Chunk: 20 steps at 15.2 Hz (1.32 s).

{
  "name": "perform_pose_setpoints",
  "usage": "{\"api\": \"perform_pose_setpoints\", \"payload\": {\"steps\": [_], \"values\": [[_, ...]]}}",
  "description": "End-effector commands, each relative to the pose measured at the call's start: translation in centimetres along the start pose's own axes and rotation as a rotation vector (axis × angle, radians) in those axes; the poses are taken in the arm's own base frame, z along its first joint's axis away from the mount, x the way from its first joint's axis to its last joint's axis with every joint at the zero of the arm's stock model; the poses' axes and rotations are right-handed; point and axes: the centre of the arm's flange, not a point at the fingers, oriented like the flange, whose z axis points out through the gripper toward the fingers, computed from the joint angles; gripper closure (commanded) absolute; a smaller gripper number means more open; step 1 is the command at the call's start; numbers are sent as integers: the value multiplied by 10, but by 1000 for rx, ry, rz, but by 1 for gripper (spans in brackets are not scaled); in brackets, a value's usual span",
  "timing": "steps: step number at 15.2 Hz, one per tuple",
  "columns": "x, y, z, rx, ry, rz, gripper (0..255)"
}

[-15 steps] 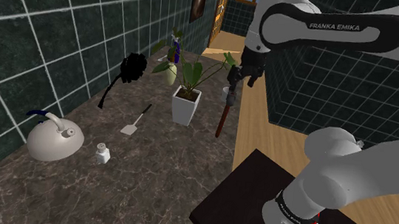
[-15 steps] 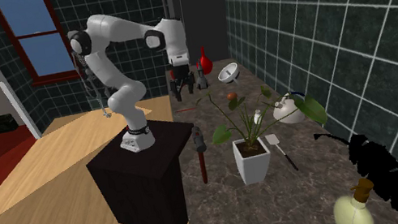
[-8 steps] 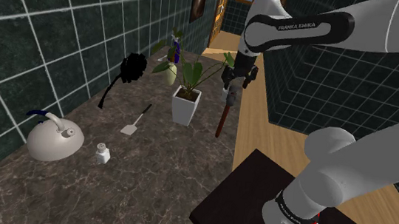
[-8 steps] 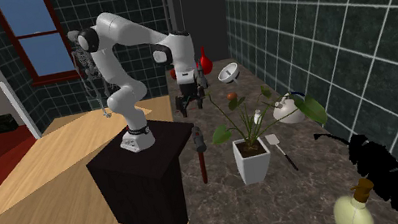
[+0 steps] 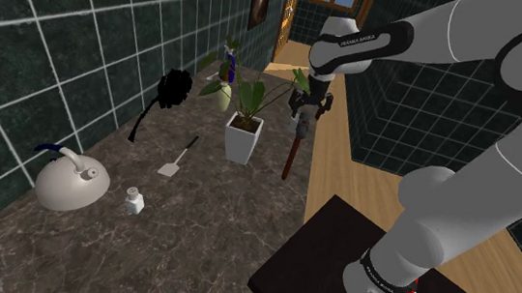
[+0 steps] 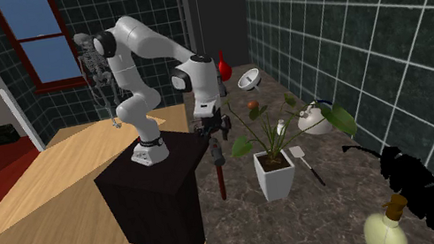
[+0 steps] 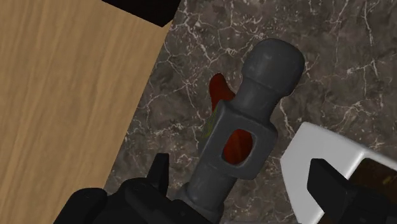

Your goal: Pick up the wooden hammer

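Observation:
The hammer [image 5: 293,151] stands tilted on the dark marble counter near its edge, with a dark red handle and a grey head [image 5: 302,125]. In the second exterior view the hammer [image 6: 219,172] rises beside the stand. My gripper [image 5: 309,106] hangs just above the head, also seen as the gripper [image 6: 213,133] from the far side. In the wrist view the grey head [image 7: 248,127] lies between the two fingers, and the gripper [image 7: 237,165] is open, its fingertips [image 7: 160,167] apart from the head.
A plant in a white pot [image 5: 243,135] stands close beside the hammer, and the pot's rim [image 7: 324,149] is by one finger. A spatula [image 5: 176,159], shaker [image 5: 133,199], teapot [image 5: 70,180] and black plume [image 5: 167,94] lie toward the tiled wall. The counter's edge drops to wood floor [image 7: 63,95].
The arm has swung outward from the stand and lowered, bringing the gripper from above and behind the hammer down to just over its head. The hammer has not moved.

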Motion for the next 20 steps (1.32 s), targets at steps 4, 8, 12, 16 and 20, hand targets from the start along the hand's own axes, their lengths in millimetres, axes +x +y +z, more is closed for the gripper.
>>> {"api": "perform_pose_setpoints", "payload": {"steps": [4, 8, 12, 16, 20], "values": [[2, 2, 25, 1, -1, 9, 0], [2, 2, 39, 1, -1, 9, 0], [2, 2, 38, 1, -1, 9, 255], [2, 2, 38, 1, -1, 9, 255], [2, 2, 28, 1, 0, 9, 255]]}}
